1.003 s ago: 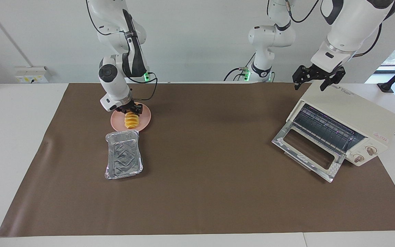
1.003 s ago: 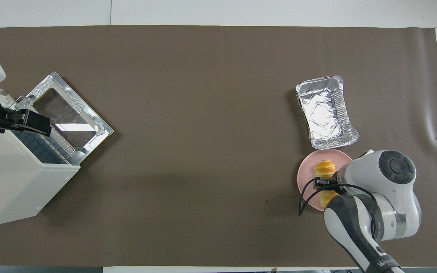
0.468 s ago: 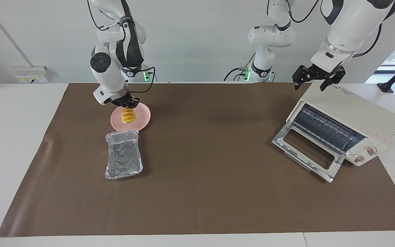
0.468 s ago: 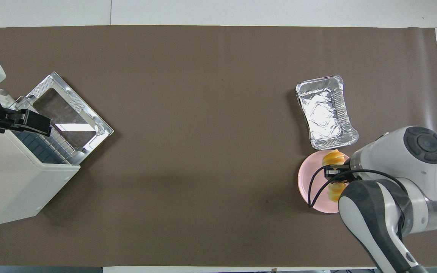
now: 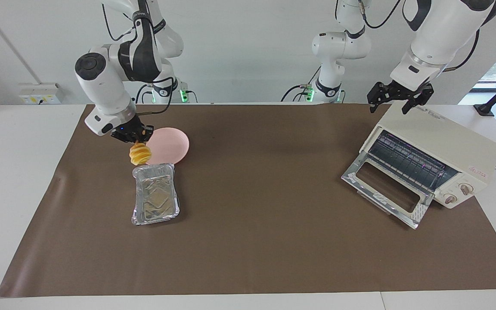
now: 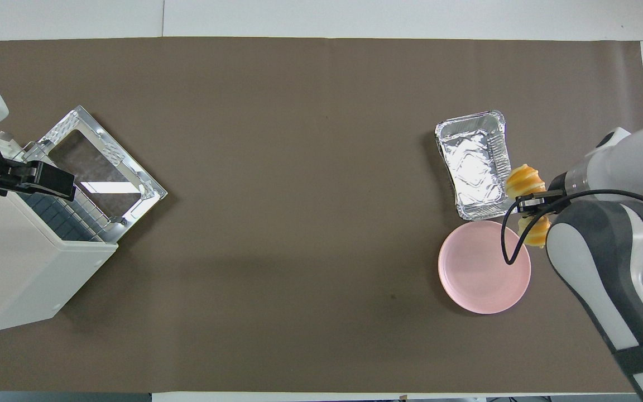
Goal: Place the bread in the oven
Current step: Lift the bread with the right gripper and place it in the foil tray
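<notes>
Facing view: your right gripper (image 5: 137, 137) is clamping the ridged yellow-orange bread (image 5: 140, 155), which is hanging in the air over the pink plate's (image 5: 171, 145) rim and the crinkled foil tray's (image 5: 155, 194) far end. Open brown mat (image 5: 265, 202) is stretching between tray and cream oven (image 5: 441, 146), whose glass door (image 5: 385, 188) is lying dropped open. Your left gripper (image 5: 396, 100) is waiting above the oven's top, fingers apparently parted.

Overhead view: the bread (image 6: 524, 180) is showing on both sides of the right gripper (image 6: 533, 202), beside the tray (image 6: 479, 164) and clear of the smooth round plate (image 6: 484, 266). The left gripper (image 6: 37, 180) is sitting over the oven's (image 6: 14, 262) wire rack edge.
</notes>
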{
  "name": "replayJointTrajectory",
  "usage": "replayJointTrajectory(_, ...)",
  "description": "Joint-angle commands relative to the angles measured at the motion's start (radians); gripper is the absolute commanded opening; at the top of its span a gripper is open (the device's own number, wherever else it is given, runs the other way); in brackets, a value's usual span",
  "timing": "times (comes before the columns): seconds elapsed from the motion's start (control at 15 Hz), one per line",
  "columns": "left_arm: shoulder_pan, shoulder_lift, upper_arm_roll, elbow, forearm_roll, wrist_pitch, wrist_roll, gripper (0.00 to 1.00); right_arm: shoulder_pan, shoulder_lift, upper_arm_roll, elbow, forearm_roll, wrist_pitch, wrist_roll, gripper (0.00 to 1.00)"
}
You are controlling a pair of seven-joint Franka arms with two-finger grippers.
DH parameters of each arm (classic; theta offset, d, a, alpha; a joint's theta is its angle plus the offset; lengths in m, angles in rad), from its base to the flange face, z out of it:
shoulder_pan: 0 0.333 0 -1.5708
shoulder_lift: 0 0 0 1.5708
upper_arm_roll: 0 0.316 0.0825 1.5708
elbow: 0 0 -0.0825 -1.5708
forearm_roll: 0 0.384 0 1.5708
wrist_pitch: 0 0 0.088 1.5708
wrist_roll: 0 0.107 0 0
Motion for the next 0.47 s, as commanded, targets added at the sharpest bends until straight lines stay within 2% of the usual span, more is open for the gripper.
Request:
replayJointTrajectory(0.0, 0.018, -0.016, -0.008, -0.013, -0.016, 0.008, 0.014, 1.0, -0.007, 0.156, 0.007, 0.176, -0.02, -0.003, -0.019, 0.0)
replayJointTrajectory(0.13, 0.018, -0.016, -0.008, -0.013, -0.016, 0.006, 0.014, 1.0, 0.007, 0.208, 0.007, 0.227, -0.022, 0.052, -0.019, 0.0)
replayJointTrajectory(0.4, 0.016, -0.014, -0.008, -0.013, -0.016, 0.006, 0.014, 1.0, 0.038, 0.295, 0.01, 0.222, -0.037, 0.181, -0.014, 0.0)
